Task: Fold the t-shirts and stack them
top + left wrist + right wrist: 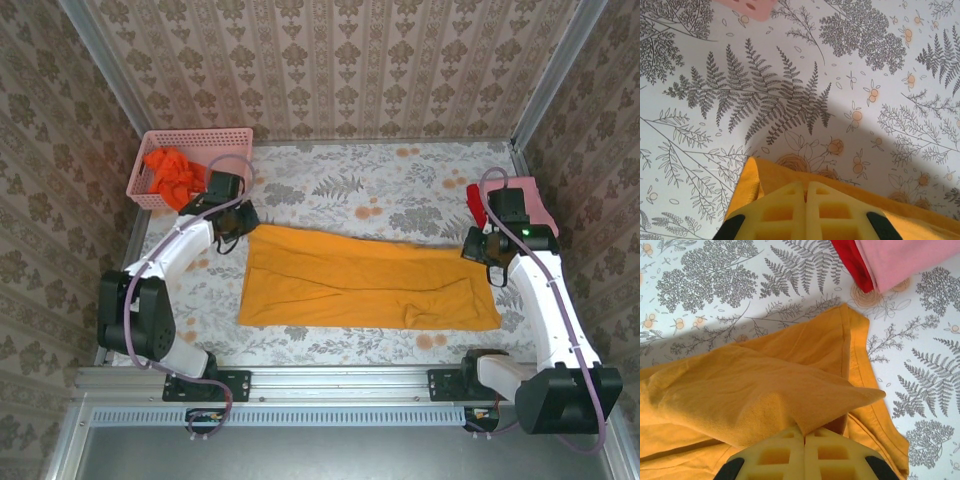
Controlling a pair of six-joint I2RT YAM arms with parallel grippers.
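Bolted at the near edge of the table (400,180), the left arm (150,300) and the right arm (555,330) reach inward in the top view. Between them the golden-yellow t-shirt (360,285) lies as a long band across the middle of the surface, closer to the near edge. The left gripper (238,232) sits at the shirt's far left corner, and the right gripper (488,262) sits over its right end. A pink lattice basket (200,133) stands in the far left corner with the orange-red t-shirt (170,172) crumpled inside. By the right edge the pink t-shirt (538,205) lies on the red t-shirt (474,200), which peeks out on the side facing the middle.

From the left wrist, the left gripper (805,187) has its yellow fingers pressed together over the corner of the golden-yellow t-shirt (765,177); whether cloth is caught between them cannot be made out. A corner of the basket (747,7) shows at the top.

From the right wrist, the right gripper (804,432) is closed on a fold of the golden-yellow t-shirt (765,390), which rises in a peak above the rest of the cloth. Beyond it the pink t-shirt (900,260) overlaps the red t-shirt (852,262) on the table (715,280).
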